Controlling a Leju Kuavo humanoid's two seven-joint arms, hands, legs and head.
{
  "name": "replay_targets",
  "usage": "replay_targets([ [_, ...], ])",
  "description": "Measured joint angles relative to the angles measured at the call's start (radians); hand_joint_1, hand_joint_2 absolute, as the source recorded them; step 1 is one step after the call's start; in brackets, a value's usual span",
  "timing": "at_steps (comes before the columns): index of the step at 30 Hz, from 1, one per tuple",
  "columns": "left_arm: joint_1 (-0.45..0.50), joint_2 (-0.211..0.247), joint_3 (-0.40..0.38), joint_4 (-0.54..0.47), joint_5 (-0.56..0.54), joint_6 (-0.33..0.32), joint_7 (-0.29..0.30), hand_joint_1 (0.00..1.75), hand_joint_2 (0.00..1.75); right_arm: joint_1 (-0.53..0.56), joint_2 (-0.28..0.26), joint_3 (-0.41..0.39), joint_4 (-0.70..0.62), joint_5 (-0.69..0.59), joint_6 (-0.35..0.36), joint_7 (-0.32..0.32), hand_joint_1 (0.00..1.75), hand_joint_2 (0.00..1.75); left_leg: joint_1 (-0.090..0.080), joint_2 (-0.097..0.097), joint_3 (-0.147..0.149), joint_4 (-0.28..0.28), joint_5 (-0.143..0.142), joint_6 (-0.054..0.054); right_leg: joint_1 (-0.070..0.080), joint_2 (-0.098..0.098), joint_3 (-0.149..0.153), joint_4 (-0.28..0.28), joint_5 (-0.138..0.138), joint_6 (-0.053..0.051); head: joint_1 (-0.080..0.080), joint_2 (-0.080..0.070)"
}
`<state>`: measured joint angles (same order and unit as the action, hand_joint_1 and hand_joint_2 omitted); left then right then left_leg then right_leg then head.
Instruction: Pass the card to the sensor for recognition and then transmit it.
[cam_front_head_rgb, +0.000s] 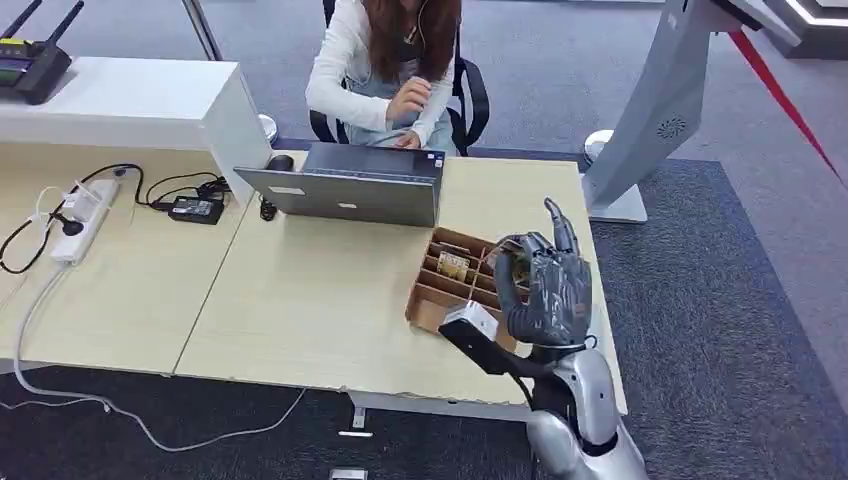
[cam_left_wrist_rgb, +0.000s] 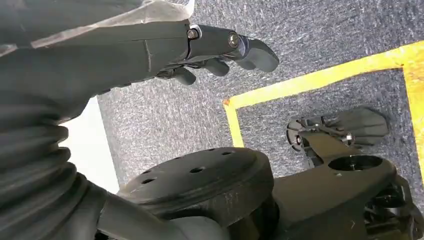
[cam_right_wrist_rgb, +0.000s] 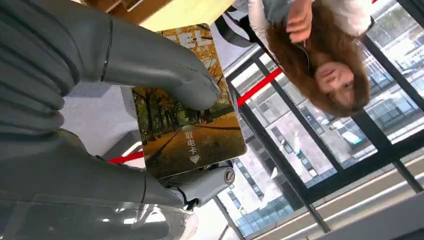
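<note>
Head view: right hand (cam_front_head_rgb: 545, 290) raised above the near right corner of the pale wooden surface (cam_front_head_rgb: 300, 300), back of the hand toward the camera, one finger sticking up; the card is hard to make out from this side. Just beneath and beside it sits a cardboard divider box (cam_front_head_rgb: 455, 280) with slotted compartments, one holding what looks like another card, so the box is probably the card store. A small white-topped black device (cam_front_head_rgb: 470, 322) is mounted on the right wrist, above the surface; it is the wrist camera, not the sensor. A grey laptop (cam_front_head_rgb: 350, 185) stands farther back, with a seated person (cam_front_head_rgb: 385, 70) behind it, well placed to receive a handover. Left wrist view: left hand (cam_left_wrist_rgb: 210, 50) hangs over grey carpet with yellow floor tape (cam_left_wrist_rgb: 320, 80); fingers curled loosely, nothing in them. Right wrist view: card (cam_right_wrist_rgb: 187, 115), printed with an autumn tree avenue, is pinched flat between the thumb on its face and fingers (cam_right_wrist_rgb: 210, 182) behind; this leaves most of the printed face exposed, likely for reading. Its long axis runs across the thumb and fingers, arrow end pointing to the bottom of the view.
</note>
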<state>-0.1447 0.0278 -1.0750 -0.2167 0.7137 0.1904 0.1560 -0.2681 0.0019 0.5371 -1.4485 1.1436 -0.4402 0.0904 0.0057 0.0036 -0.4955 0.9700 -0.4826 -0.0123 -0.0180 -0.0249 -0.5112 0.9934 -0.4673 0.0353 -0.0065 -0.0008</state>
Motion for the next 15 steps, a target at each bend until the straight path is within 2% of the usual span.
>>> replay_targets([
  [5,0.0,0.0,0.0,0.0,-0.003,0.0,-0.003,0.0,1.75,-0.013,0.0,0.037,0.086,0.025,0.014,0.016,1.62,1.75,0.0,0.0,0.0,0.0,0.0,0.0,0.0,0.0,0.0,0.0,0.0,0.0,0.0,0.0],
  [15,-0.001,-0.001,-0.001,0.0,-0.018,-0.001,0.0,0.0,1.75,-0.045,0.005,0.06,0.157,0.005,0.001,0.03,1.68,1.75,0.0,0.001,0.0,0.0,0.0,0.0,0.0,0.0,0.0,0.0,0.0,0.0,0.0,0.0],
])
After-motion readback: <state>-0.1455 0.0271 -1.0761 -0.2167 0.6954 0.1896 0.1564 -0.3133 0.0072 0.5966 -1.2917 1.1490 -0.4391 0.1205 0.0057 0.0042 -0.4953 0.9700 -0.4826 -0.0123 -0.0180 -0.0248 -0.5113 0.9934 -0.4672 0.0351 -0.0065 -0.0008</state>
